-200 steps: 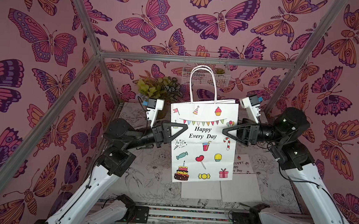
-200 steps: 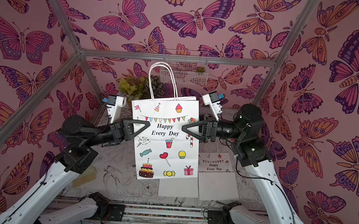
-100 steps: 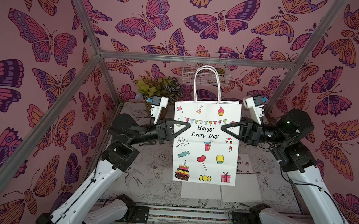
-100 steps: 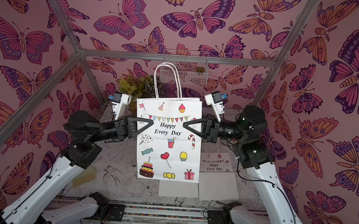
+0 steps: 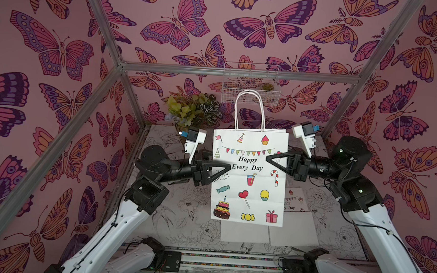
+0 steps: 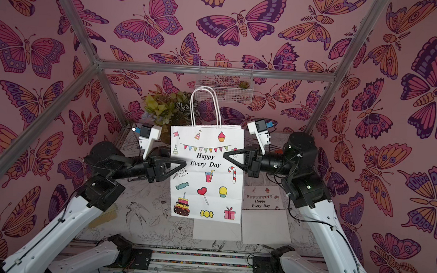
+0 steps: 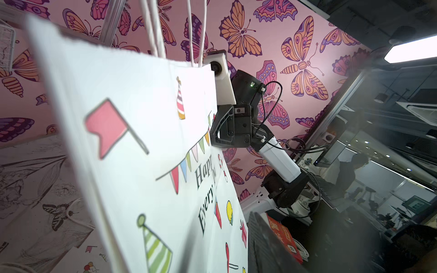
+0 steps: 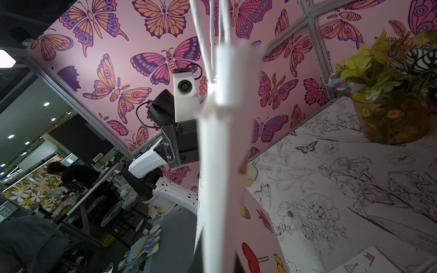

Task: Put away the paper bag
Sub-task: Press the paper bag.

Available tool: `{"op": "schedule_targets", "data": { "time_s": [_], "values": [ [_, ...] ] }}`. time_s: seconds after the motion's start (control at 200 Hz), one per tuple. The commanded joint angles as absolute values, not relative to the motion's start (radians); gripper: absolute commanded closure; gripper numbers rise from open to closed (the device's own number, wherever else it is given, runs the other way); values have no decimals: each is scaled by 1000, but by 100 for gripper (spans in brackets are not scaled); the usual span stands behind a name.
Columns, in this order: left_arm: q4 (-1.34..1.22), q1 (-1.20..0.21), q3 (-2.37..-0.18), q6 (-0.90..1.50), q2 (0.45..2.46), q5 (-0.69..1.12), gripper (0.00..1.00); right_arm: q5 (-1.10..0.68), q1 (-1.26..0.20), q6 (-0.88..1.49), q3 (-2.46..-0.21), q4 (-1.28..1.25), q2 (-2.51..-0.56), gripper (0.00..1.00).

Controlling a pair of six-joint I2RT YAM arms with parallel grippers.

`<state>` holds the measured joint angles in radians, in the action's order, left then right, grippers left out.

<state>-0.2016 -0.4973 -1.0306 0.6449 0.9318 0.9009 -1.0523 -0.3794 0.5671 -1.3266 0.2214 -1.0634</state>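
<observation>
Top views: white printed paper bag (image 5: 248,182) with cord handles is held upright, folded flat, in air above flat pile (image 5: 295,228) of like bags. Judged best: weight kept in one firm grip, bag lowered squarely onto pile. Right gripper (image 5: 273,158) is clamped on bag edge above pile; left gripper (image 5: 223,168) at opposite edge, jaws part open.
Left wrist: right gripper (image 7: 214,139) pinches far edge.
Right wrist: bag (image 8: 217,165) seen edge-on, layers together.

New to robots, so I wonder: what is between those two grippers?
A white paper bag printed "Happy Every Day" hangs between the left gripper and the right gripper; both top views show it.
</observation>
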Motion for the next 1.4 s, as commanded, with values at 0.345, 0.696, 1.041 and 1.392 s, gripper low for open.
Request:
{"op": "schedule_targets", "data": {
  "time_s": [0.345, 0.696, 1.041, 1.392],
  "values": [
    [-389, -489, -830, 596, 790, 762, 47, -1104, -459, 566, -1143, 123, -982, 100],
    [-313, -459, -776, 533, 693, 696, 45, -1184, -458, 609, -1139, 128, -949, 100],
    [-638, -459, -755, 741, 835, 868, 44, -1176, -459, 620, -1121, 89, -974, 100],
    [-640, -463, -738, 754, 848, 911, 98, -1085, -460, 584, -1134, 112, -1000, 100]
  ]
}}
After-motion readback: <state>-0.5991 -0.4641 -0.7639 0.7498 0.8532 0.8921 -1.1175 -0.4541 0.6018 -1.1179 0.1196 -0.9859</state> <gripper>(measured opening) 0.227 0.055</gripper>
